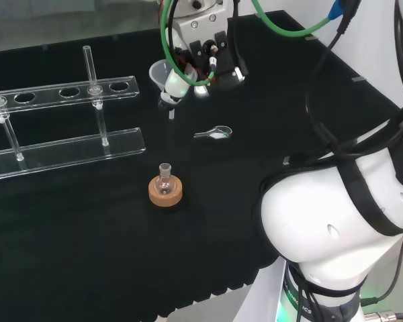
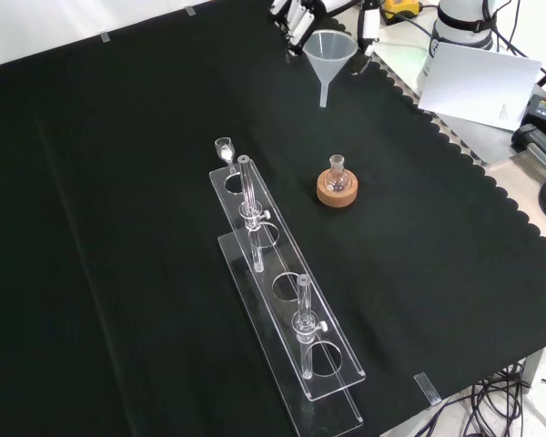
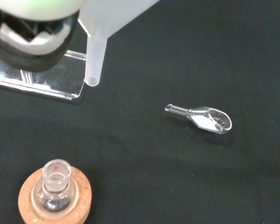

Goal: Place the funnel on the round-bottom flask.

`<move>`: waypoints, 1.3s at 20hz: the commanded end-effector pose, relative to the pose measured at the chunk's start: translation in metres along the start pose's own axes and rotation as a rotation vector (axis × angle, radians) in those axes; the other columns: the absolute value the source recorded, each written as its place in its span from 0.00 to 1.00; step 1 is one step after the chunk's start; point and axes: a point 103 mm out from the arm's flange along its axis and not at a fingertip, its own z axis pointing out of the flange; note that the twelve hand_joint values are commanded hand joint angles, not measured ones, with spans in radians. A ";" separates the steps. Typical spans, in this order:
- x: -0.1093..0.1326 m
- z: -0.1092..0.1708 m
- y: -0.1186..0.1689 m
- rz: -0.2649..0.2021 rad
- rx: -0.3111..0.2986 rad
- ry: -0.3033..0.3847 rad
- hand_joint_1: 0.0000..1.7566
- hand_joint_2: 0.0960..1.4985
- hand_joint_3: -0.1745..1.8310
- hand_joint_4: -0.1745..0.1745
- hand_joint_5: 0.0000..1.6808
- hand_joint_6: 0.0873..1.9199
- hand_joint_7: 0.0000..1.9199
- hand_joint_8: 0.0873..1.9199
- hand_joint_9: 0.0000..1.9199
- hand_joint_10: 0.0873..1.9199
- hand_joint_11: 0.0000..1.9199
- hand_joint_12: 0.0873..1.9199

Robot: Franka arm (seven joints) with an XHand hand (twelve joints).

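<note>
Going across the head view from the left: a clear plastic rack (image 1: 60,144) with a row of round holes and upright posts takes up the far left part of the black cloth (image 1: 87,261), reaching in from the left edge. To its right, towards the middle of the cloth, the round-bottom flask (image 1: 164,176) stands upright in a cork ring (image 1: 166,192), neck open and nothing over it. Farther from the camera and slightly right of the flask, the funnel (image 1: 164,74) hangs in the air, spout pointing down, well above the cloth and well apart from the flask. The hand (image 1: 208,57) is curled round the funnel's rim and carries it near the far edge of the cloth. Just right of the funnel's spout, a small clear glass scoop (image 1: 215,133) lies flat on the cloth, between the hand and the flask but off to the side, not touching either.

In the front view the funnel (image 2: 330,50) is near the top edge of the cloth, the flask (image 2: 337,175) lower down, with bare cloth between them; the rack (image 2: 282,291) runs along to the flask's left.
</note>
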 end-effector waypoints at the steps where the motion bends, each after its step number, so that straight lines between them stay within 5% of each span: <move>1: 0.004 0.013 0.000 -0.051 0.016 -0.010 0.50 0.28 0.39 0.61 0.44 0.24 0.52 0.19 0.53 0.07 0.25 0.67; 11: 0.025 0.048 0.008 -0.210 0.052 -0.007 0.50 0.28 0.39 0.62 0.44 0.24 0.51 0.19 0.53 0.07 0.25 0.67; 26: 0.019 0.090 0.028 -0.221 0.087 0.002 0.50 0.29 0.39 0.62 0.44 0.24 0.52 0.19 0.53 0.07 0.24 0.67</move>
